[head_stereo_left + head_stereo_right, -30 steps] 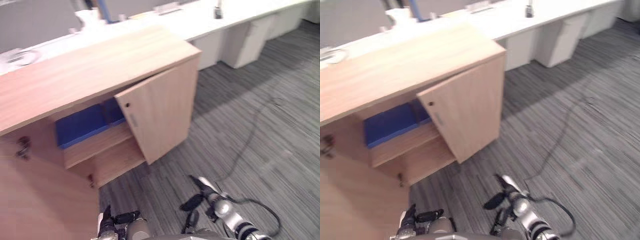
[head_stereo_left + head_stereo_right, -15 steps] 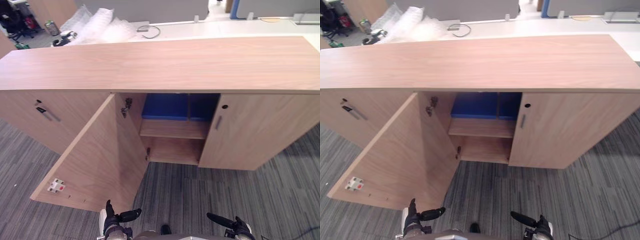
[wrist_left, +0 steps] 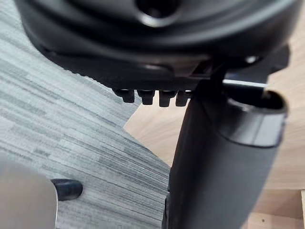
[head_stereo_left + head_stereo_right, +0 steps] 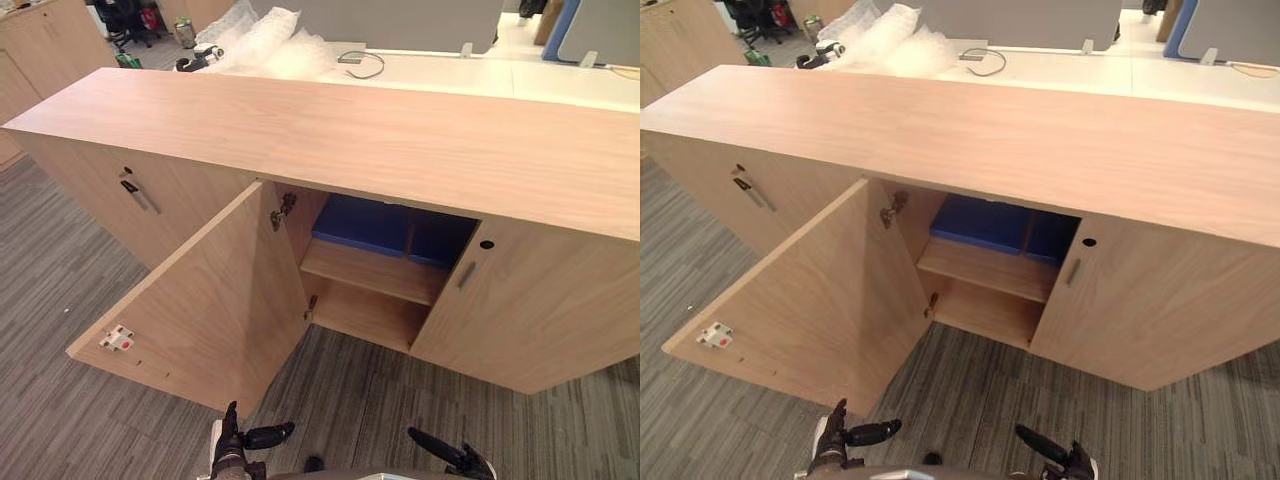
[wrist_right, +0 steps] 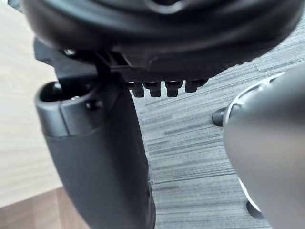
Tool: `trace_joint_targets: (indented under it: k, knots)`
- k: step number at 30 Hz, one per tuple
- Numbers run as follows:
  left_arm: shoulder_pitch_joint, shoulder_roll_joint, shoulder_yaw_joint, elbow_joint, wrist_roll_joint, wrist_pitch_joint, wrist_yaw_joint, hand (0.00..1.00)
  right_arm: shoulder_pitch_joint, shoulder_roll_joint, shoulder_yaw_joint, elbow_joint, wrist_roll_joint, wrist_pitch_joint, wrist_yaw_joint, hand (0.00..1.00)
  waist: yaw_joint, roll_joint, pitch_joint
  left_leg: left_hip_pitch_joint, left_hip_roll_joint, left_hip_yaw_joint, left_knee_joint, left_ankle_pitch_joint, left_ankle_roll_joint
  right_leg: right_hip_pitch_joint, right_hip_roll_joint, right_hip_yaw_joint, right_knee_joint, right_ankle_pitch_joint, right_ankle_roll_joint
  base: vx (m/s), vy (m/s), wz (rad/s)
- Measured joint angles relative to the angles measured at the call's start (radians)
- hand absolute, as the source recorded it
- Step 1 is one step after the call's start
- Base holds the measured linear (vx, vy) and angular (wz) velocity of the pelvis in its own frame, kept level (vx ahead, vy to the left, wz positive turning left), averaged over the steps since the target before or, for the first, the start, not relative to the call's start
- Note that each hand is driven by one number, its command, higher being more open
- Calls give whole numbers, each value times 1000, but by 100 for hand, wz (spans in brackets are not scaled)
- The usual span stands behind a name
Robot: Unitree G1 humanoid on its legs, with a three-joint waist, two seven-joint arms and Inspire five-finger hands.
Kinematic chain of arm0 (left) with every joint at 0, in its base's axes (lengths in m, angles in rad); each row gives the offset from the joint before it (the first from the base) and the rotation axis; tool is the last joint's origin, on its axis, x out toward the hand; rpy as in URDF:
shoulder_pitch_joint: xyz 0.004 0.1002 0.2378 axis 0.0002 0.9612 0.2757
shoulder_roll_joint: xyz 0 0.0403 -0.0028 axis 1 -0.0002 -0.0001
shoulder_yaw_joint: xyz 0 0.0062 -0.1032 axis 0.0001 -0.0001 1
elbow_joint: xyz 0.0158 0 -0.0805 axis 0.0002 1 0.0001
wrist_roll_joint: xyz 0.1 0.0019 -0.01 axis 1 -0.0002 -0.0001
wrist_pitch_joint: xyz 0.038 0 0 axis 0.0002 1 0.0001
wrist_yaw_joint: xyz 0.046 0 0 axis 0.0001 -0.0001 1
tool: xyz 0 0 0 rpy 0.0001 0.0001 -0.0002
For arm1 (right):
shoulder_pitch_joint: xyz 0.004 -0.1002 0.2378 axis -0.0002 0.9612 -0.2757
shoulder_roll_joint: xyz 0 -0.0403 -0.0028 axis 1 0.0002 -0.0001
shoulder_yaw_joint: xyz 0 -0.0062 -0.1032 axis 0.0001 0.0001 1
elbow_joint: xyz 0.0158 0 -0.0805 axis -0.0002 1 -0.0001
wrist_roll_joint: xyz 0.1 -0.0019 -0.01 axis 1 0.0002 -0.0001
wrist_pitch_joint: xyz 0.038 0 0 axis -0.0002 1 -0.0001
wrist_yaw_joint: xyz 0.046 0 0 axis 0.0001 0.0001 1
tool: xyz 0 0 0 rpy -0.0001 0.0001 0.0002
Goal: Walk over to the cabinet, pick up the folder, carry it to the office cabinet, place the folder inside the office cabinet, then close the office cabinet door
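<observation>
Wood-grain cabinet (image 4: 400, 130) stands straight ahead, its left door (image 4: 200, 310) swung wide out over the carpet (image 4: 50, 410), its right door (image 4: 540, 310) shut; the blue folder (image 4: 362, 222) lies inside on the upper shelf (image 4: 375, 272), pushed towards the back, so I judge the placing done and only the closing left.

Both hands sit low at the near edge of the head views, well apart from the cabinet; the left hand (image 4: 240, 445) has its fingers loose and its thumb standing out, holding nothing; the right hand (image 4: 455, 460) is likewise relaxed and empty.

Risks from here, as I judge them:
- the door stands so far open that its free edge is off to the left; a push near the hinge (image 4: 281, 208) would have little leverage, and the hand could slide along the panel;
- a hand that follows the door right to the frame could be nipped between the door's edge and the right door;
- a hard shove may make the door bounce back ajar;
- I cannot tell whether the folder's front reaches past the shelf's lip; if it does, the door would stop short against it.
</observation>
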Motion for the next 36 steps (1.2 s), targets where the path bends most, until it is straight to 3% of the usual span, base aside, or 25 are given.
trace_joint_targets:
  k: [5,9,12,13,14,15,16,17,18,19,20,21,22,23,25,28,34,36]
  knots:
    - [4,11,50,13,-111,-3,-25,100,4,21,-1,2,0,-1,7,100,2,-34,-3,10,17,-24,-13,9,-12,30,23,-23,-26,8,-12,-2,-59,15]
    - [4,7,106,14,-126,-4,-26,100,0,40,-26,-3,-2,-1,16,100,2,-42,-4,-7,11,-49,-11,16,-7,37,22,-59,-46,25,-14,-38,18,23]
    - [1,-5,164,-35,-171,-4,-25,100,-1,52,-6,-32,-3,-5,17,100,4,-52,26,-118,-11,-73,119,-7,-6,22,8,-123,-37,36,-15,-119,41,56]
    - [0,-11,164,-50,-184,-4,-22,100,-1,49,-6,-42,-3,-5,17,100,2,-46,33,-155,-7,-45,175,-37,7,10,8,-136,-27,39,-17,-159,104,50]
    - [6,-33,186,-77,-204,-5,-20,100,-4,38,-6,-59,-3,-8,15,100,10,-23,46,-228,45,105,331,-123,38,-9,15,-152,-1,37,-21,-143,133,4]
    - [19,-59,222,-83,-248,-3,-23,100,1,34,-9,-84,-3,-12,10,100,13,-4,53,-264,122,255,471,-189,46,-7,20,-157,23,18,-31,-114,130,-13]
    - [27,-73,239,-83,-259,-4,-21,100,5,29,-16,-97,-2,-13,7,100,15,13,55,-271,142,288,505,-212,38,-4,24,-157,35,6,-25,-67,142,-16]
    - [32,-79,249,-84,-271,-4,-30,100,9,27,-37,-113,-1,-12,2,100,13,23,55,-271,127,287,516,-229,41,-10,10,-158,59,-21,-10,-46,141,6]
    - [34,-79,246,-88,-274,-4,-34,100,13,32,-44,-113,0,-12,1,100,8,23,53,-268,109,281,493,-221,47,-14,-3,-161,64,-25,-13,-65,199,38]
    - [35,-72,246,-92,-290,-5,-45,100,31,41,-46,-109,0,-11,4,100,0,5,42,-251,56,267,406,-194,51,-13,-29,-174,57,-25,-13,-38,164,75]
    - [35,-59,263,-94,-322,-7,-52,100,52,68,-72,-105,1,-11,9,100,-10,-44,13,-210,8,291,315,-188,55,-14,-66,-177,8,-19,-34,-14,156,82]
    - [35,-60,283,-103,-351,-10,-52,100,53,78,-97,-105,3,-13,12,100,-11,-46,12,-221,15,309,370,-200,57,-9,-71,-192,2,-13,-36,47,72,61]
    - [48,-89,328,-112,-408,-23,-52,100,62,65,-141,-113,11,-9,20,100,-4,3,-5,-199,72,285,378,-226,24,-4,-36,-211,3,1,-32,106,75,44]
    - [41,-80,368,-90,-464,-18,-54,100,52,58,-159,-93,8,-5,22,100,-5,-4,1,-164,37,270,324,-194,38,11,-56,-224,2,21,-17,119,50,32]
    - [47,-80,409,-86,-551,-18,-45,100,59,57,-166,-88,8,2,22,100,-5,-8,-14,-111,11,260,214,-138,42,17,-64,-229,-2,44,-44,196,76,28]
    - [87,-84,436,-147,-574,-17,-19,100,59,68,-158,-87,6,14,26,100,-1,-11,-25,-64,9,254,151,-118,46,34,-59,-229,2,67,-43,153,33,10]
    - [123,-78,381,-492,-430,-15,37,100,60,68,-66,-124,-2,10,27,100,23,-9,-53,14,55,277,107,-110,35,39,-46,-218,99,91,-51,105,-37,-6]
    - [112,-64,329,-601,-353,-19,47,100,67,51,-34,-142,-2,8,28,100,21,18,-56,40,91,285,107,-110,33,-2,-42,-194,184,27,-60,51,-89,-15]
